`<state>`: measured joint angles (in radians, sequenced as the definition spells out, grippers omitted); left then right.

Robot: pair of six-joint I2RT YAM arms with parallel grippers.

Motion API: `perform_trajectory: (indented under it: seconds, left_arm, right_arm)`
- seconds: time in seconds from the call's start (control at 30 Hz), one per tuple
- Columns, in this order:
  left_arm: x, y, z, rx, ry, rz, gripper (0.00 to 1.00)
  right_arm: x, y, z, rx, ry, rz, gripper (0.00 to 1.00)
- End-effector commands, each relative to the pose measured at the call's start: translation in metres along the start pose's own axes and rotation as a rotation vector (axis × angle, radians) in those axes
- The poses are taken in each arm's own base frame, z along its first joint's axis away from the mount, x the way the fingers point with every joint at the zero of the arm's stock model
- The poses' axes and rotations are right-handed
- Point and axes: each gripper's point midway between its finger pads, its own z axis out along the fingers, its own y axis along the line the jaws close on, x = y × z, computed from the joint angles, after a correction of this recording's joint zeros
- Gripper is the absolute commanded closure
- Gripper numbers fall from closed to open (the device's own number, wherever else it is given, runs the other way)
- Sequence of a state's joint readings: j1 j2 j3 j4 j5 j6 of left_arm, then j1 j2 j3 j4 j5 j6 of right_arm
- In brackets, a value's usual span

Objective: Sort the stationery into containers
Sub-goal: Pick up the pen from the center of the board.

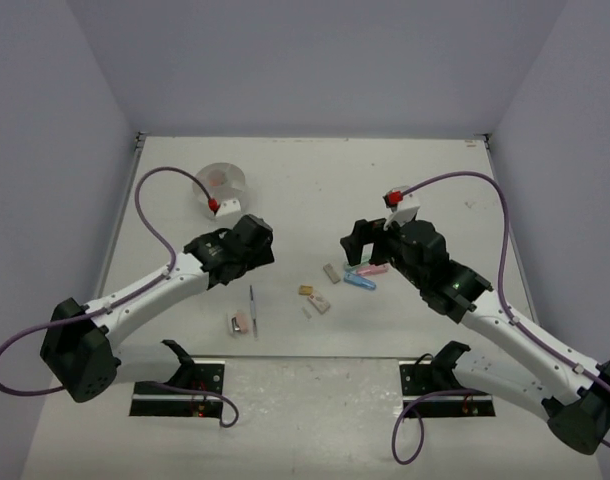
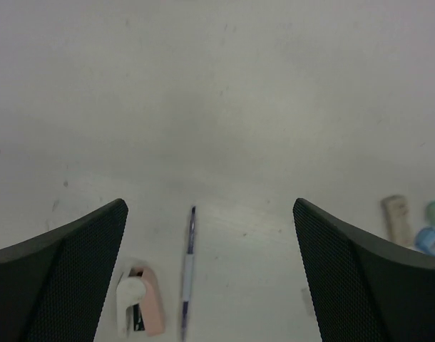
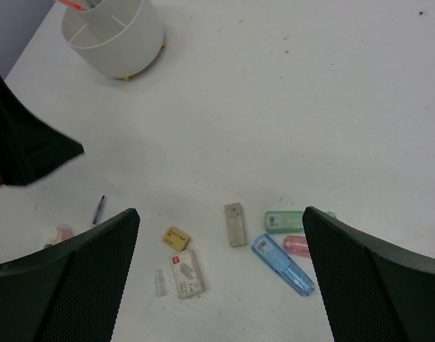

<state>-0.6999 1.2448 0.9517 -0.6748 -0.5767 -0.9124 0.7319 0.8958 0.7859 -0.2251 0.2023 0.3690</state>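
Okay, my left end effector [image 2: 209, 214] is spread wide above the pen [image 2: 187, 274] lying on the table [image 2: 217, 107], so I'd centre over its barrel, pinch across it, then carry it to the white divided holder [image 1: 223, 185].

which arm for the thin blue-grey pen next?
Left. The open left gripper hangs by the thin blue-grey pen, which lies low in its wrist view. The right gripper is by the pastel capsules, farther off.
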Motion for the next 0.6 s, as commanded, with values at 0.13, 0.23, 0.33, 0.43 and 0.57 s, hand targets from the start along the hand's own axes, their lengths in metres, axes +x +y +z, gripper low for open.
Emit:
perform_trajectory:
  seconds: [0.13, 0.23, 0.33, 0.43, 0.57]
  left_arm:
    - [0.102, 0.013, 0.001, -0.101, 0.242, -0.007, 0.16]
    - [0.114, 0.009, -0.001, -0.098, 0.256, -0.002, 0.40]
    - [0.124, 0.007, 0.001, -0.099, 0.272, 0.014, 0.44]
    - [0.137, 0.008, 0.003, -0.115, 0.305, 0.042, 0.52]
    - [0.152, 0.014, 0.004, -0.139, 0.334, 0.054, 0.54]
  right_arm:
    - [-0.011, -0.011, 0.007, 0.094, -0.012, 0.035, 0.01]
    - [-0.007, -0.011, 0.011, 0.096, 0.006, 0.033, 0.01]
    - [-0.006, -0.009, 0.013, 0.087, 0.014, 0.032, 0.01]
    - [-0.007, -0.009, 0.011, 0.086, 0.008, 0.031, 0.01]
    - [-0.007, -0.010, 0.011, 0.087, 0.007, 0.031, 0.01]
